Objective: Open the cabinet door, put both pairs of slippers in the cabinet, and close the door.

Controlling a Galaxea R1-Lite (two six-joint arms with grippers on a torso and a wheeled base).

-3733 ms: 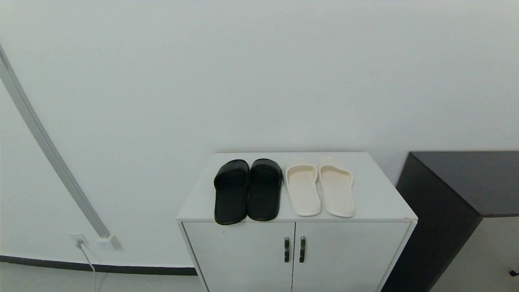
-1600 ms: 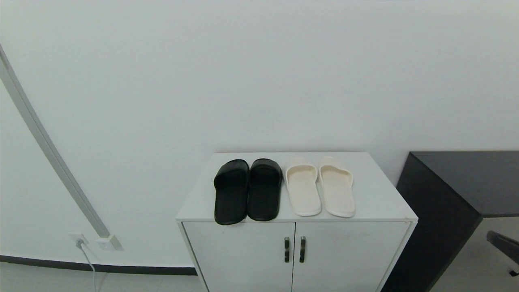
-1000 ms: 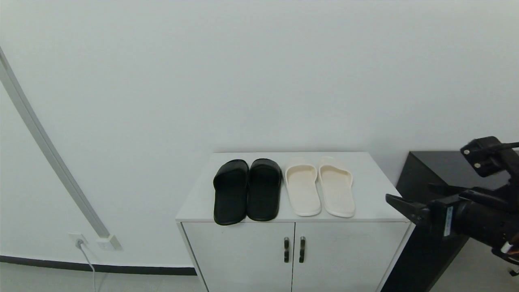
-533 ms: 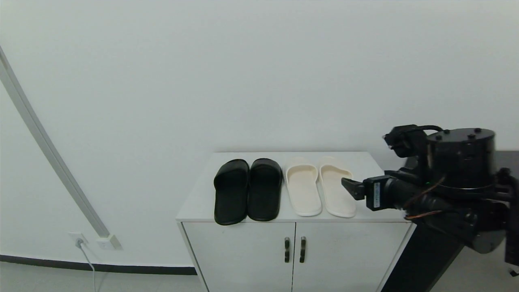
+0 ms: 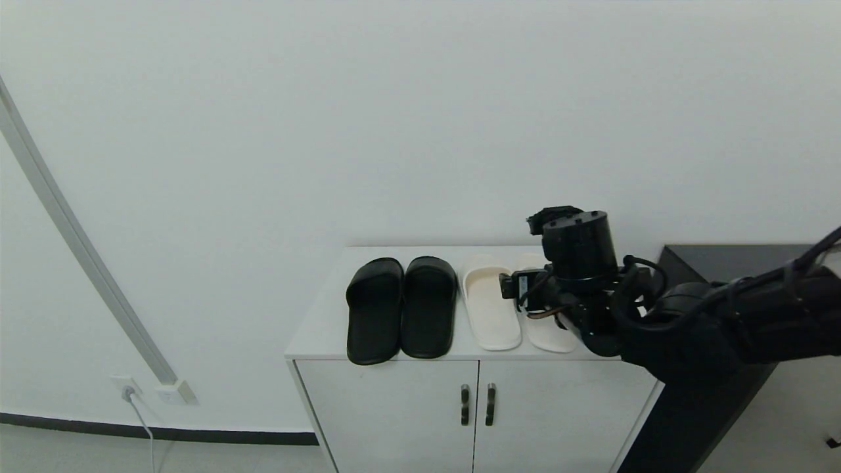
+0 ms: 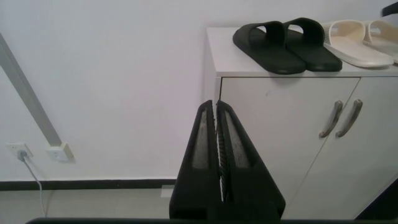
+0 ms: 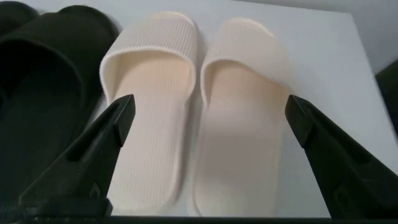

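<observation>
- Cabinet [image 5: 320,326]: white, two doors, standing against a plain wall [image 5: 420,118].
- Both doors are shut: left door [image 5: 387,417] and right door [image 5: 558,414]. Two dark upright handles [image 5: 464,403] sit side by side at the centre seam.
- Black slippers [image 5: 374,315]: on the left half of the cabinet top, the two touching, toes toward the back edge. The heels are at the front edge, and the leftmost heel sits slightly over it.
- Cream slippers [image 5: 489,309]: just beside the black pair on its right, also on the cabinet top, with toes toward the back edge and heels near the front edge. The arm partly hides the right-hand one in the head view.
- Right gripper [image 7: 208,115]: held over the cream slippers, jaws spread wide. It is not touching them.
- Left gripper [image 6: 215,109]: low, off the cabinet's front left corner and a little above the level of the top. Its jaws are pressed together with nothing between them.
- Dark cabinet [image 5: 742,263]: just beside the white one on the right.
- Socket [image 5: 125,389] with a plugged-in cable: low on the wall, left of the cabinet. A grey conduit [image 5: 72,230] slants down to a box beside it.
</observation>
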